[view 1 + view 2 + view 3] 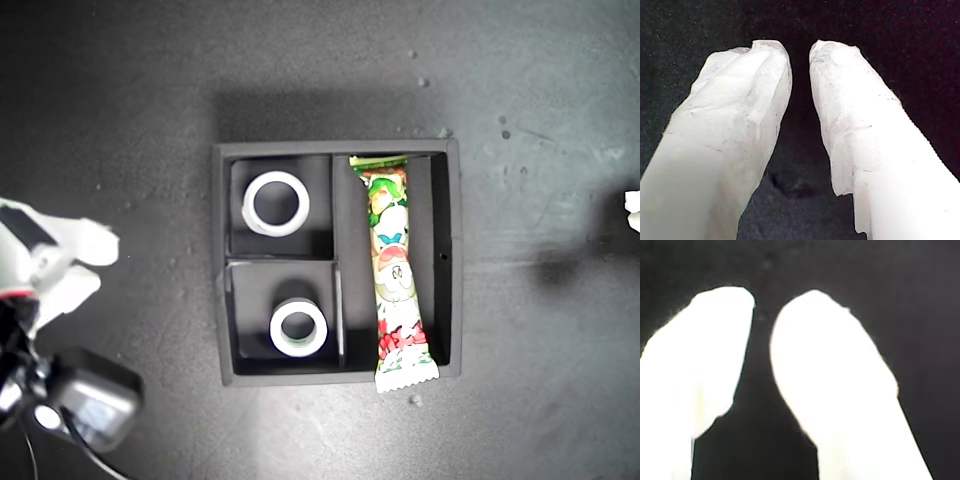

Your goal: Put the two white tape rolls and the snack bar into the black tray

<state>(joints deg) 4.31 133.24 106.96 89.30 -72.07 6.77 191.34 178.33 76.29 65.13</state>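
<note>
Black tray (pixel 224 262) sits mid-worktop (pixel 540 130), square, matte, raised walls, split into two small square compartments and one long one.

Wider thin-walled tape roll (pixel 276 203) lies flat in the small compartment on the tray's far side in the exterior view, hole up. Smaller tape roll (pixel 298 327), thicker wall with a greenish inner core, lies flat in the other small compartment, nearer the camera's bottom edge. The two rolls are apart, a divider wall between them.

Snack bar (pixel 393 268) lies along the long compartment, beside both small ones. White and green wrapper with cartoon figures, red print at the end toward the tray's near wall; that crimped end rides up over the near wall and pokes just past it.

An arm with white gripper parts (pixel 60 262) stands well apart from the tray, off its divided side at the exterior view's left. A sliver of white (pixel 632 210) shows at the exterior view's right edge, also well apart from the tray. Cannot tell which arm is which.

My first gripper (pixel 800 50): white fingers (pixel 740 125) a narrow gap apart, nothing between them, dark worktop beyond. My second gripper (pixel 762 305): overexposed, fingers (pixel 835 370) likewise narrowly parted, holding nothing.
</note>
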